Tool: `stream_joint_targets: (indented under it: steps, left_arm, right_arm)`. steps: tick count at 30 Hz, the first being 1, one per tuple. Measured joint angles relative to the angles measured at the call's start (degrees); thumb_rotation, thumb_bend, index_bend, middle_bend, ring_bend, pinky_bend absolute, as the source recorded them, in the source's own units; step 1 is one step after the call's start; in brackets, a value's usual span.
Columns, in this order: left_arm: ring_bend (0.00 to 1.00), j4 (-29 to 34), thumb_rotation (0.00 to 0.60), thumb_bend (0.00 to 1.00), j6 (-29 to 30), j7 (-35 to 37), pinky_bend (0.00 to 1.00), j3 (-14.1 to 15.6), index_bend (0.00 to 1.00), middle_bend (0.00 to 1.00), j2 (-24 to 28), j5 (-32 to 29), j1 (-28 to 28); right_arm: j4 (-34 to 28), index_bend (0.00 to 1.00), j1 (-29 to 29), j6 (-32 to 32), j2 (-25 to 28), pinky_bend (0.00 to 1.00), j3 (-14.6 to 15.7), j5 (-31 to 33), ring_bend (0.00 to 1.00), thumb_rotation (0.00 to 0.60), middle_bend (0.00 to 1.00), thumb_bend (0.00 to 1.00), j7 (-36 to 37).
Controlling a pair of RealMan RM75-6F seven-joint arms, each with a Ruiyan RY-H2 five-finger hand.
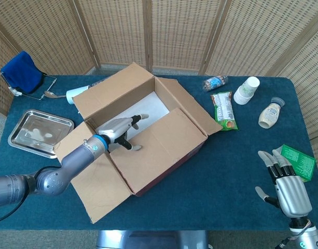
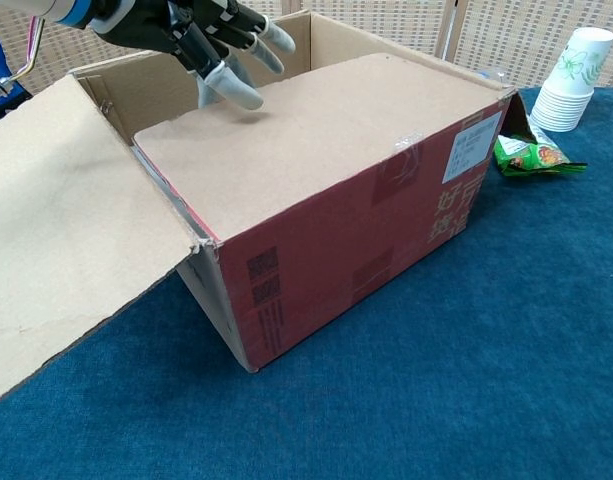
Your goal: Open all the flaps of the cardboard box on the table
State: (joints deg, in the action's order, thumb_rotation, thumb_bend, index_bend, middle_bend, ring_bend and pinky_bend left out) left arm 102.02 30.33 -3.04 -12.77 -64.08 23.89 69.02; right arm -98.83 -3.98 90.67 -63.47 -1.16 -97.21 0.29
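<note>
The cardboard box (image 1: 148,129) stands mid-table with its red side (image 2: 366,250) facing the chest camera. Its far flap (image 1: 113,88), right flap (image 1: 194,106) and left flap (image 1: 91,179) are folded outward. The near flap (image 1: 159,148) lies flat over the top. My left hand (image 1: 121,130) reaches over that flap's inner edge at the opening, fingers spread and holding nothing. In the chest view my left hand (image 2: 181,30) has a fingertip (image 2: 242,96) down on the flap. My right hand (image 1: 287,187) hovers at the table's front right corner, fingers apart and empty.
A metal tray (image 1: 39,132), a blue cloth (image 1: 21,72) and a spoon (image 1: 51,94) lie to the left. Right of the box are a snack bag (image 1: 224,110), stacked paper cups (image 1: 246,90), a small bottle (image 1: 214,82), a sauce bottle (image 1: 269,114) and a green packet (image 1: 298,162).
</note>
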Motion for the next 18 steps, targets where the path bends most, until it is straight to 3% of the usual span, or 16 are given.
stream_joint_targets:
  steps: [8, 18]
  left_arm:
    - [0.21, 0.1, 0.600, 0.03, 0.3, 1.7, 0.49, 0.7, 0.04, 0.13, -0.1, 1.1, 0.8]
    - [0.18, 1.2, 0.600, 0.03, 2.8, 6.1, 0.48, -1.8, 0.04, 0.10, -1.4, 5.8, -1.5]
  right_arm:
    - [0.0, 0.06, -0.1, -0.2, 0.0, 0.16, 0.0, 0.0, 0.02, 0.600, 0.14, 0.21, 0.1]
    - [-0.1, 0.06, 0.0, 0.0, 0.1, 0.15, 0.1, -0.3, 0.02, 0.600, 0.14, 0.21, 0.1]
